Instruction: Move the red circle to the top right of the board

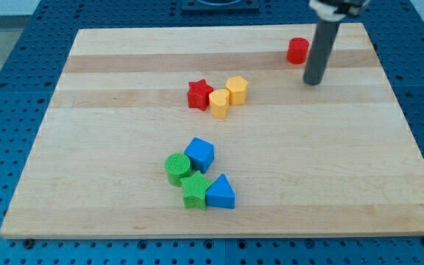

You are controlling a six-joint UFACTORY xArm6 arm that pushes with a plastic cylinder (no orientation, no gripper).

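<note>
Red circle (297, 51) sits near surface (124, 110) top-right already; my tip (313, 81) just below-right of it, apart. No fingers on this rig. Best approach: swing round left, nudge gently rightward.

a red star (198, 94) touches two yellow blocks (228, 96) mid-board; below, green cylinder (176, 168), blue cube (199, 154), green star (194, 191), blue triangle (221, 193) cluster together.

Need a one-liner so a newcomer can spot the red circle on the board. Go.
Start at the wooden board and look to its top right corner in the view. The red circle sits alone there, just left of my tip and a little above it. The only other red piece, the red star, is pointed and huddles with two yellow blocks mid-board.
</note>
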